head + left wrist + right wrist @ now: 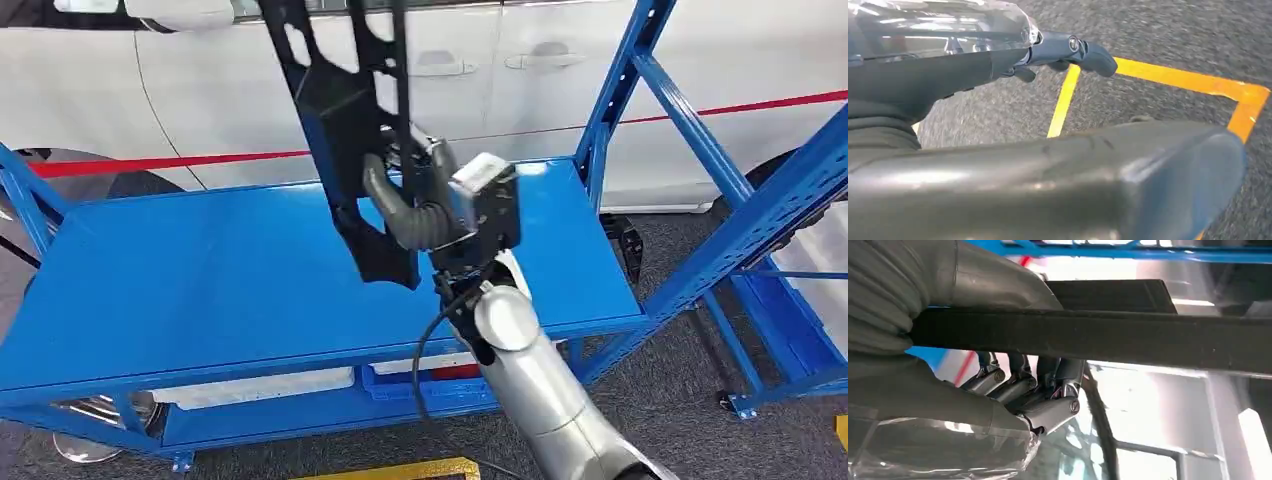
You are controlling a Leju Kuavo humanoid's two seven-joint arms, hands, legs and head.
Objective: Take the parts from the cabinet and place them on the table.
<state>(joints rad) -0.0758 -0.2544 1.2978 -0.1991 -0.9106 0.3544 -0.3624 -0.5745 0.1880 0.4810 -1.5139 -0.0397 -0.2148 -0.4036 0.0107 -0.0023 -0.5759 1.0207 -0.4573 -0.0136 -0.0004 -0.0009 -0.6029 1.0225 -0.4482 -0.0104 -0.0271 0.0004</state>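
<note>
The right hand (pixel 415 195) grips a long black plastic car part (pixel 340 110), a flat moulded panel with cut-outs and ribs. In the head view the thick grey thumb curls round the near face of the part while the darker fingers wrap behind it, and the part stands nearly upright, tilted a little, its upper end running out of the top of the picture above the hand and its lower end hanging just below the hand. The right wrist view shows the same hold from close behind: the fingers (pixel 1018 387) are folded over one edge of the black part (pixel 1108 337), which crosses the picture as a dark bar pressed against the thumb.

Under the hand and the part lies the flat blue worktop (pixel 200 270) of a blue steel frame; the lower end of the part hangs close over it, but whether it touches cannot be told. Beyond the hand stands a white car (pixel 520 70) with a red tape stretched in front of it. To the hand's right rises a blue rack (pixel 760 200) with slanted braces.

The left hand (pixel 1068 52) hangs over grey carpet floor (pixel 1173 35) marked with yellow tape (pixel 1178 77). Its fingers are loosely extended and hold nothing.
</note>
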